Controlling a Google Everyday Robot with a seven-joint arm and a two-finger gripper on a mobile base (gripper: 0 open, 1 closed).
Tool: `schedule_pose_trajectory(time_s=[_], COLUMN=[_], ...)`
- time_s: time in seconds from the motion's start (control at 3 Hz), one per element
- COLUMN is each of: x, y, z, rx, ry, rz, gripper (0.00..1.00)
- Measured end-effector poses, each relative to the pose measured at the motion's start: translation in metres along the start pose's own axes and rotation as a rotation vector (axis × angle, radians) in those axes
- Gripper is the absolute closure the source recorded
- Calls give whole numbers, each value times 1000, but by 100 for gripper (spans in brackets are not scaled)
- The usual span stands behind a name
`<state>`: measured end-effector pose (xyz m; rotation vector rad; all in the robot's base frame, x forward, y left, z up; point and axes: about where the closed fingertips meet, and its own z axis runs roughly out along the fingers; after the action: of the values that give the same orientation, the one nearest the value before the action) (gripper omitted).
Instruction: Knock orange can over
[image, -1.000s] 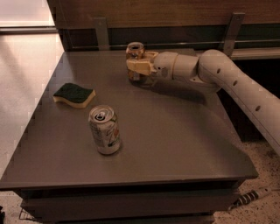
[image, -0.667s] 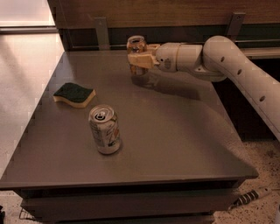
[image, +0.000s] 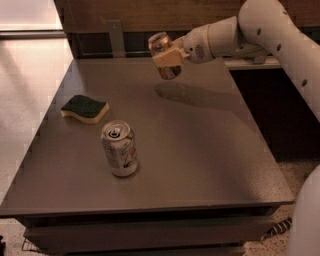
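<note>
The orange can (image: 163, 43), golden-brown with a silver top rim, is off the table (image: 210, 150) near its far edge. It tilts with its top toward the left. My gripper (image: 168, 57) reaches in from the right and is shut around the can's middle, holding it in the air. Its cream fingers (image: 165, 58) cover part of the can's body. The can's shadow falls on the tabletop just below and to the right.
A white can with green and orange markings (image: 120, 148) stands upright at the table's front middle. A green and yellow sponge (image: 85, 108) lies at the left. A wooden wall and a metal post (image: 116, 37) stand behind the table. The floor lies flat at left.
The gripper has risen with the orange can in it. The can has left the tabletop and now tilts in the air. The white can and the sponge have not moved.
</note>
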<state>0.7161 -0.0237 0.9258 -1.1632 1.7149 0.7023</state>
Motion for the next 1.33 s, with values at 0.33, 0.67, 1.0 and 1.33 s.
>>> schedule_pose_trajectory(time_s=[0.33,0.67,1.0,1.33], x=[8,22,32,46], y=[4,15,23,29], z=[-2,-1,4,16], rx=[-2,5,24,19], ry=[142,300,424,544], rz=[-1,-1,-11,-27], gripper=[100,100,100,100])
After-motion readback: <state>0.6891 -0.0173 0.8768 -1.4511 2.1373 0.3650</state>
